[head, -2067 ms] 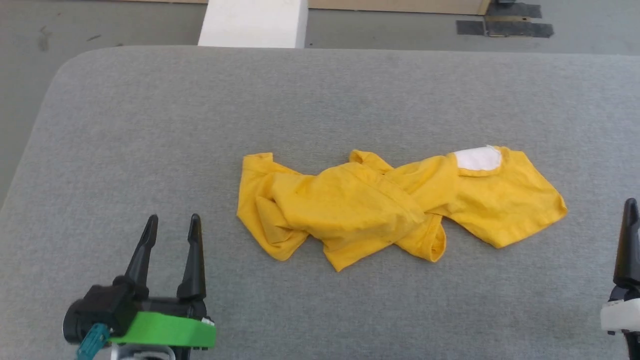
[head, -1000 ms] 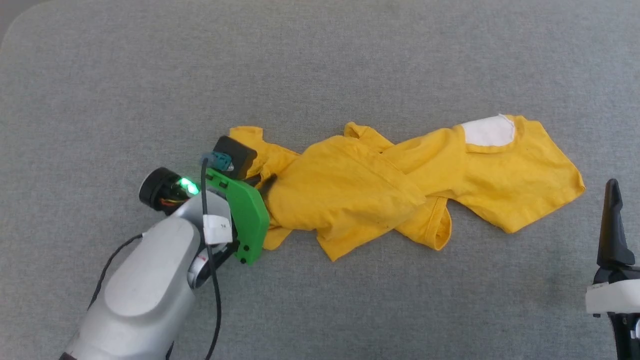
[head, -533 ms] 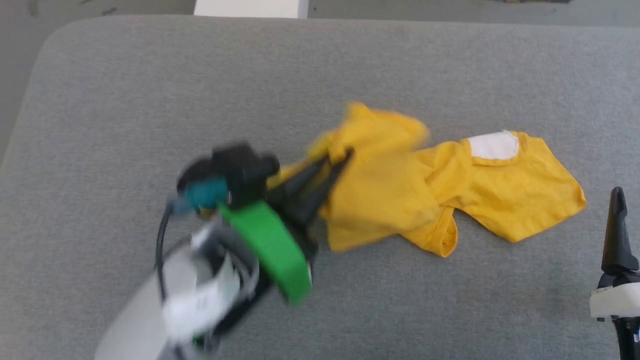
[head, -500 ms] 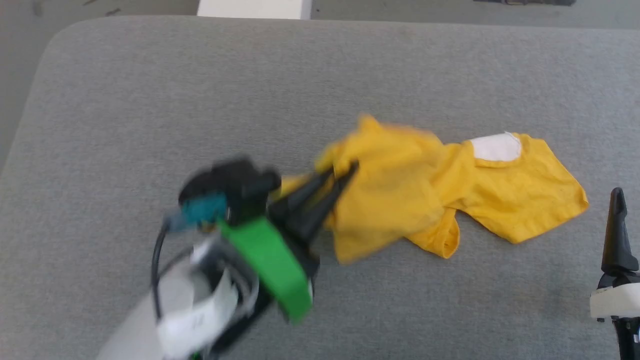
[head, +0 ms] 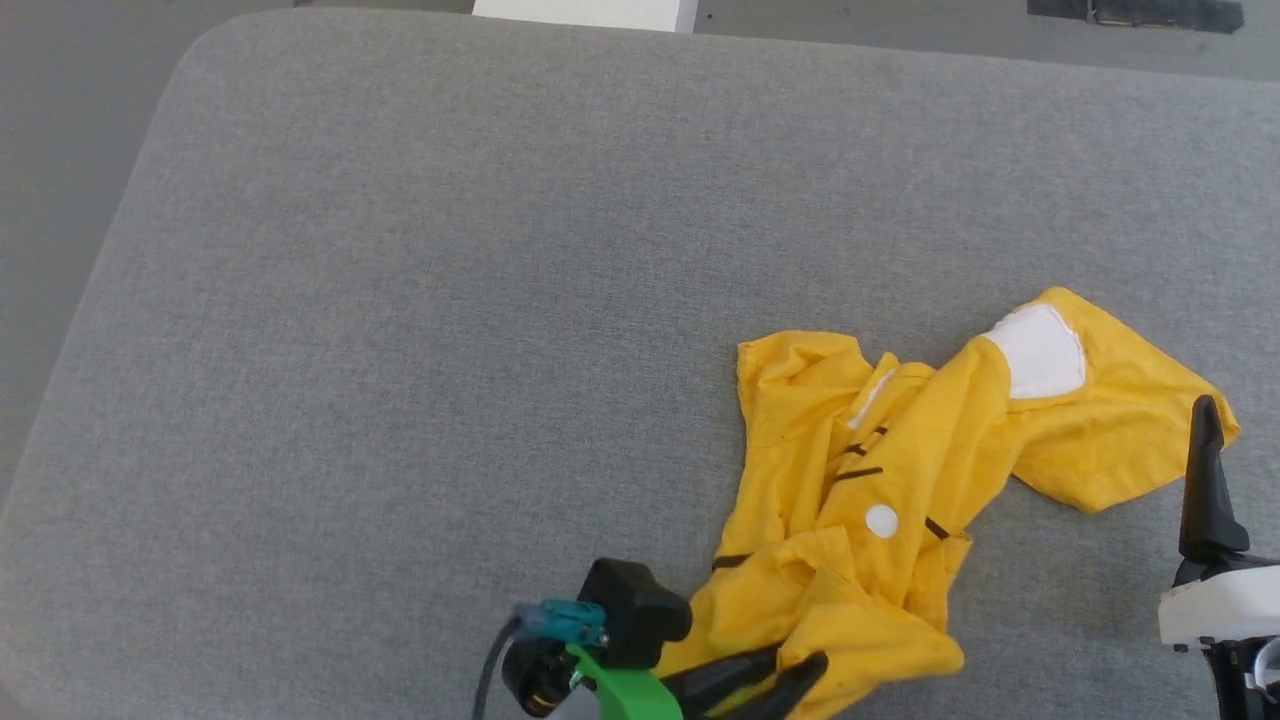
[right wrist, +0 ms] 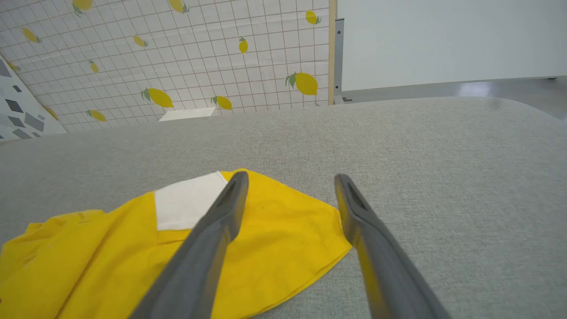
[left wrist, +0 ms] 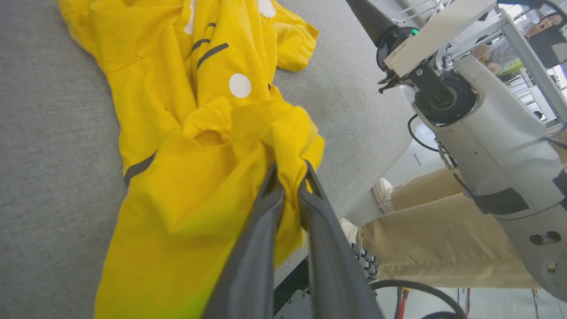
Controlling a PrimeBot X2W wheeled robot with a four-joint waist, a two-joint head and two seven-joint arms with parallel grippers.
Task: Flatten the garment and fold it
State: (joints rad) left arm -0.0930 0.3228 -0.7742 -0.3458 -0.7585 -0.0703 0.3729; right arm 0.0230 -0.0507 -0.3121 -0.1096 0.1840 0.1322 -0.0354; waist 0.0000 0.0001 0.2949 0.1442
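Between left jaws: garment (left wrist: 168, 190) fold pinched; right jaws apart.

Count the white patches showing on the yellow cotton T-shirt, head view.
3: a large patch at the T-shirt's far right end, a narrow sliver mid-folds, a small round dot nearer the robot. Folds may hide more.

Grey fabric table (head: 400, 300), rounded corners. Past the table's far edge: white block (head: 585, 12) on grey floor (head: 60, 150), with a black tape strip (head: 1135, 12) further along that edge. Right wrist view, behind the table: lemon-print grid panel (right wrist: 177, 53), a wooden strip (right wrist: 332, 48) along the panel's side, then a plain white wall (right wrist: 443, 40). A second panel with grey shapes (right wrist: 17, 110) stands at the other side. Left wrist view, just off the table's edge: a person's legs in tan trousers (left wrist: 443, 239), white shoes (left wrist: 383, 191).
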